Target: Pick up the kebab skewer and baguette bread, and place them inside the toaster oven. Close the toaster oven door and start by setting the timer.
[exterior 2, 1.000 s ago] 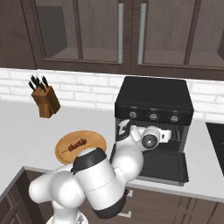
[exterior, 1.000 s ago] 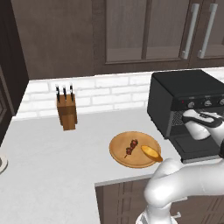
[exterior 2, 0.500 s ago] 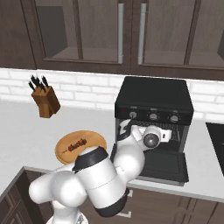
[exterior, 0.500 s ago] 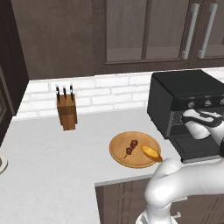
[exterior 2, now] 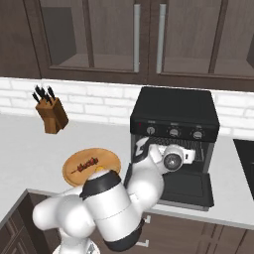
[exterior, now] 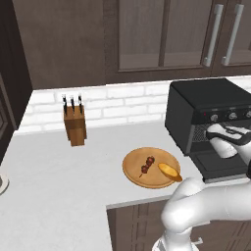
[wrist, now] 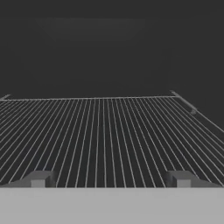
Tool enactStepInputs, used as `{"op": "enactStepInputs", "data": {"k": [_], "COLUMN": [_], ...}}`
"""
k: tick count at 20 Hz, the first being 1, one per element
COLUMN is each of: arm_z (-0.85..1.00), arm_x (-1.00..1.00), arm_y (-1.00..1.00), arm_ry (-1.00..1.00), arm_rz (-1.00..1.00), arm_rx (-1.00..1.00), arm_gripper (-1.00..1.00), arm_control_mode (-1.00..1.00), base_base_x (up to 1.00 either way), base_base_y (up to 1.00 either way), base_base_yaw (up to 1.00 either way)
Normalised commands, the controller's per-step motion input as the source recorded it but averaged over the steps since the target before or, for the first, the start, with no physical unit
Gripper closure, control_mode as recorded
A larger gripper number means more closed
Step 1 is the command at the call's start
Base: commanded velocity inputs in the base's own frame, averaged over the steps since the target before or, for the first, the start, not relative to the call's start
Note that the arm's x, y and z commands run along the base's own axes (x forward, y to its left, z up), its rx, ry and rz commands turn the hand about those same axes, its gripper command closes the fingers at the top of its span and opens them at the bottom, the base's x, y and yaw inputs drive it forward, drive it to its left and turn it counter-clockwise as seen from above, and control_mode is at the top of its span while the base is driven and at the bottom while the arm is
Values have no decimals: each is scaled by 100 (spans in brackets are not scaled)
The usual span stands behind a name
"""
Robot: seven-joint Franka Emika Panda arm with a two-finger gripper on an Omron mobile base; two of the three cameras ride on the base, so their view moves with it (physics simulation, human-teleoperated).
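Observation:
The black toaster oven (exterior: 206, 105) (exterior 2: 173, 111) stands on the counter with its door (exterior: 220, 166) (exterior 2: 191, 191) dropped open. My hand (exterior: 223, 143) (exterior 2: 173, 156) is at the oven's mouth. My gripper (wrist: 110, 179) is open, fingertips wide apart, over the bare wire rack (wrist: 105, 131), with nothing between them. Left of the oven, the kebab skewer (exterior: 146, 165) (exterior 2: 87, 163) and the golden baguette bread (exterior: 169, 171) lie side by side on a round wooden board (exterior: 137, 171) (exterior 2: 74, 173). In the right base view my arm covers most of the baguette.
A wooden knife block (exterior: 74, 125) (exterior 2: 51, 111) stands by the brick back wall at the left. Dark cabinets hang above the counter. The counter's front edge runs just in front of the board and the open door.

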Motion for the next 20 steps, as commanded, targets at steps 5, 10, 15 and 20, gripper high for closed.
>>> {"op": "enactStepInputs", "data": {"k": [5,10,15,20], "arm_z": [-62,-64,-66,-71], "arm_x": [-67,-68,-66,-67], "arm_y": [-31,-30,-28,-35], "arm_ry": [6,8,11,13], "arm_rz": [0,0,0,0], "arm_rx": [0,0,0,0], "arm_gripper": [-100,-100,-100,-100], "arm_control_mode": [-100,-100,-100,-100], "base_base_x": [0,0,0,0], "base_base_y": [0,0,0,0], "base_base_yaw": [0,0,0,0]}}
